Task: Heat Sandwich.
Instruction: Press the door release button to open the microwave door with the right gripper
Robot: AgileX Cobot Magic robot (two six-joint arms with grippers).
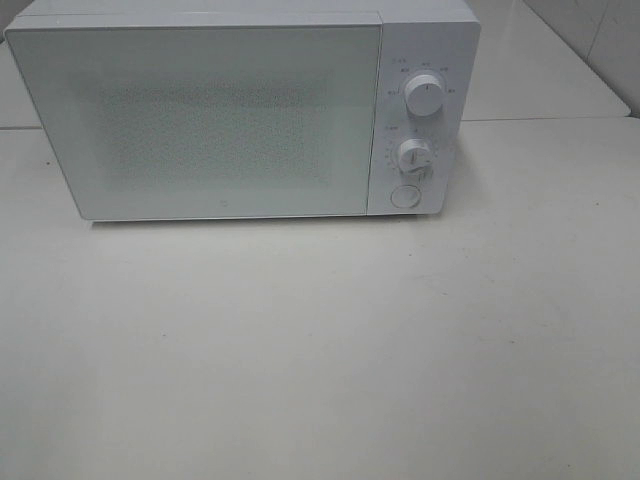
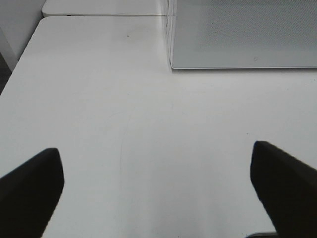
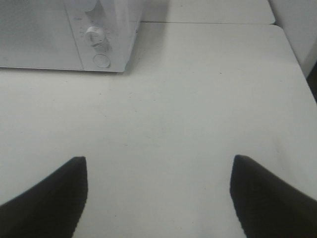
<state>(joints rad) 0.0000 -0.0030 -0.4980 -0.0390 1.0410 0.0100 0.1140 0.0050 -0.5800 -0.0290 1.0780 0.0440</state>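
Back of the white bench [image 1: 320,350] sat a boxy white microwave [image 1: 200,115], door shut; sandwich wasn't visible, maybe inside; both jaws gaped wide, empty; next, probably pressing its round button [image 1: 404,196].

White microwave [image 1: 245,110] sits at the back of the table [image 1: 320,350], front facing the camera. Door [image 1: 190,125] shut; dotted mesh window, can't see inside. Control panel on its right side: upper knob [image 1: 426,97], lower knob [image 1: 414,156] right under it, round button [image 1: 404,196] at the bottom. Second table [image 1: 545,70] butts up behind, seam visible right of the microwave. Faint scuffs on the tabletop.
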